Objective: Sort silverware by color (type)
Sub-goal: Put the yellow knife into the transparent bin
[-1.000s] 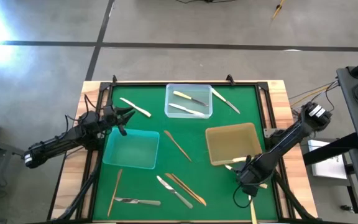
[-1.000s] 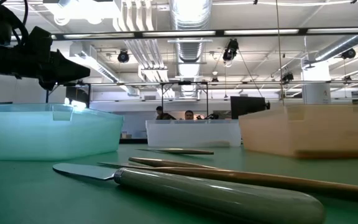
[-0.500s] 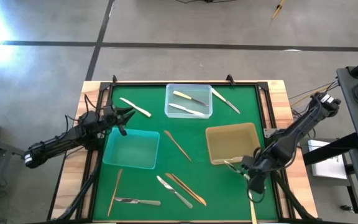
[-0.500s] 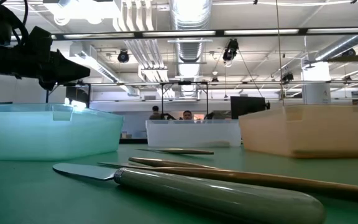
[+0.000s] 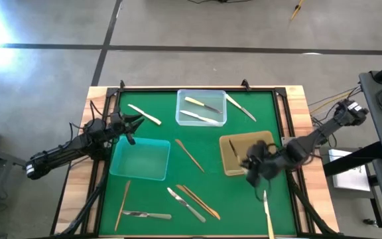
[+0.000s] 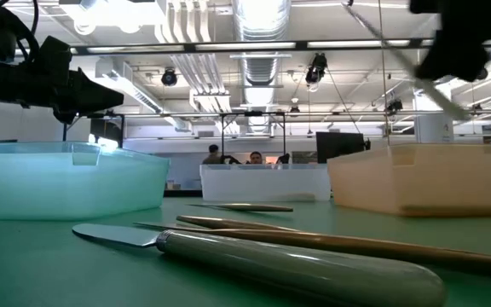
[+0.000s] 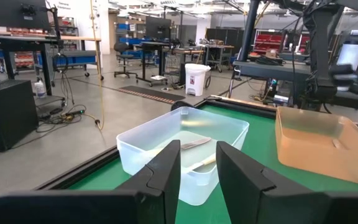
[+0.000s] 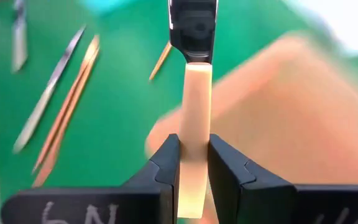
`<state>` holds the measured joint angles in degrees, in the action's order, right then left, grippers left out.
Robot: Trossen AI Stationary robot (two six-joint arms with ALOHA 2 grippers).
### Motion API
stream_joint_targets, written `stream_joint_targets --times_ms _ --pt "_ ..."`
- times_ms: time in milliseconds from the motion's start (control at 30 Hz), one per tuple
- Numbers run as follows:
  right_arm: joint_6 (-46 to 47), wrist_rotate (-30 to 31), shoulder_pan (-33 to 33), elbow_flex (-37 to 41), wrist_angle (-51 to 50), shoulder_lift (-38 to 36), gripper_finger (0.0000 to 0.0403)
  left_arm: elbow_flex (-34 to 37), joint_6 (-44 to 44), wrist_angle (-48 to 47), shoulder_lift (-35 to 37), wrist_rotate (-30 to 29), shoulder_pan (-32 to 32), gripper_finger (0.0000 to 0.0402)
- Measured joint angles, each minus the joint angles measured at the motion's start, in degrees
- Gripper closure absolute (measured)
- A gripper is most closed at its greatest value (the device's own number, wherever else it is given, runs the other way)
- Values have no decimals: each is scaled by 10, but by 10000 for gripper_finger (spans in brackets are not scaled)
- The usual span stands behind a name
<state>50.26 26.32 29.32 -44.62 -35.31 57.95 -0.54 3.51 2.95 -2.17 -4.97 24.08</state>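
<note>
Seen from above, the right claw hung over the near edge of the amber tray, clamped on a cream-handled knife whose dark blade reached out over the tray floor. Just behind that claw, toward the table's front edge, another cream utensil lay on the green. Well to the claw's left lay the rest of the loose silverware: a pair of coppery pieces, a silver knife beside them, a lone coppery piece nearer the middle, and farther off a wooden-coloured stick and a silver knife. The left claw waited at the far corner of the teal tray, a cream piece just beyond it. The clear tray held cream and silver pieces, with one more knife beside it.

From table height, a grey-handled knife filled the foreground with a coppery piece behind it; the right claw showed high above the amber tray.

The left wrist camera showed that claw's fingers parted with nothing between them, facing the clear tray.

The right wrist camera showed the fingers pinched on the cream handle, above the amber tray.
</note>
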Motion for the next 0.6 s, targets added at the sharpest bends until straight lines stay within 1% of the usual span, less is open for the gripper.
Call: stream_joint_targets --times_ms 33,133,233,333,433,600 --pt "-26 7 -26 0 17 2 358 0 0 0 0 0 0 315" --pt "-106 3 -107 0 95 12 358 0 0 0 0 0 0 315" --pt "-176 -23 -181 0 180 22 358 0 0 0 0 0 0 315" --pt "-225 -43 -249 0 250 34 358 0 0 0 0 0 0 315" --pt "-292 -56 -309 0 305 55 358 0 0 0 0 0 0 315" --pt "-370 -58 -393 -1 399 115 358 0 0 0 0 0 0 315"
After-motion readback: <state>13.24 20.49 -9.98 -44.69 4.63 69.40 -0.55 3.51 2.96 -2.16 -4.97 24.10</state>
